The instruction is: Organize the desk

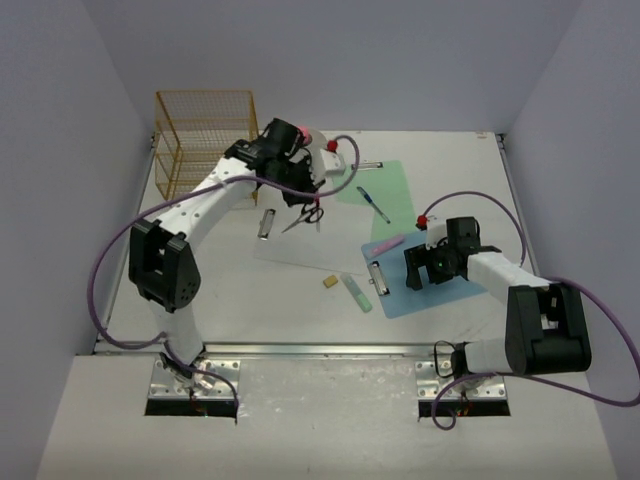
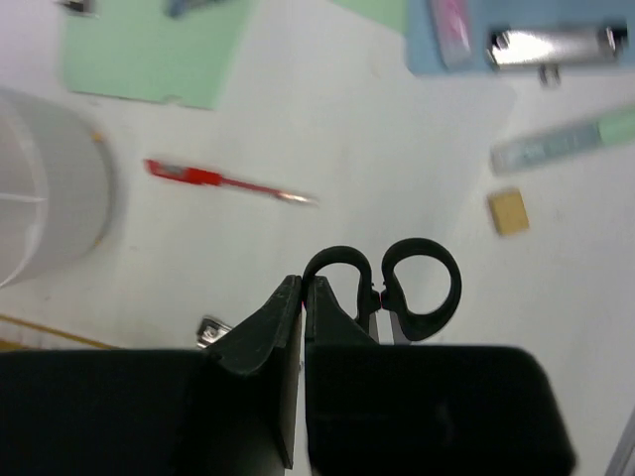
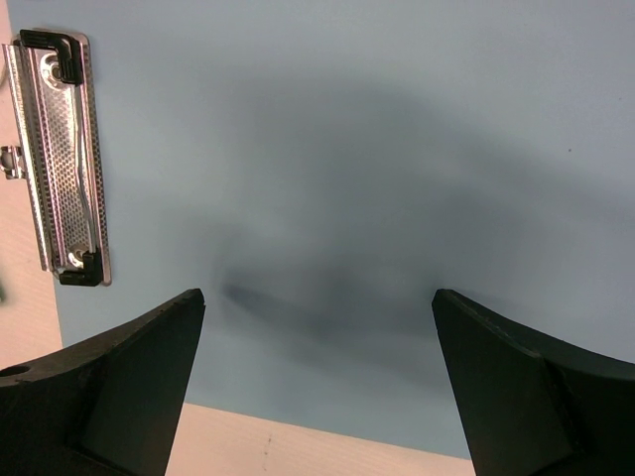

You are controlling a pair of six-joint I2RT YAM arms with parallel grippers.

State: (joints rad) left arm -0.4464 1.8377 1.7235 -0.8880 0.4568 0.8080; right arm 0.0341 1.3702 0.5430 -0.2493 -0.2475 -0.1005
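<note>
The white desk (image 1: 250, 290) holds scattered stationery. My left gripper (image 1: 310, 198) is over its back middle, shut on one handle loop of the black scissors (image 1: 305, 214). In the left wrist view the jaws (image 2: 303, 288) are pressed together on that loop, and the scissors (image 2: 417, 288) stick out beyond them. My right gripper (image 1: 415, 268) is open and empty, just above the blue clipboard (image 1: 435, 285). In the right wrist view it (image 3: 317, 302) spans bare blue board (image 3: 347, 149), with the metal clip (image 3: 60, 159) to its left.
A yellow wire basket (image 1: 205, 140) stands at the back left. A white cup (image 2: 40, 188), red pen (image 2: 213, 180) and green clipboard (image 1: 385, 185) with a blue pen (image 1: 374, 204) lie nearby. A pink marker (image 1: 385, 243), green marker (image 1: 356, 293), tan eraser (image 1: 329, 282) and silver clip (image 1: 266, 223) lie mid-desk.
</note>
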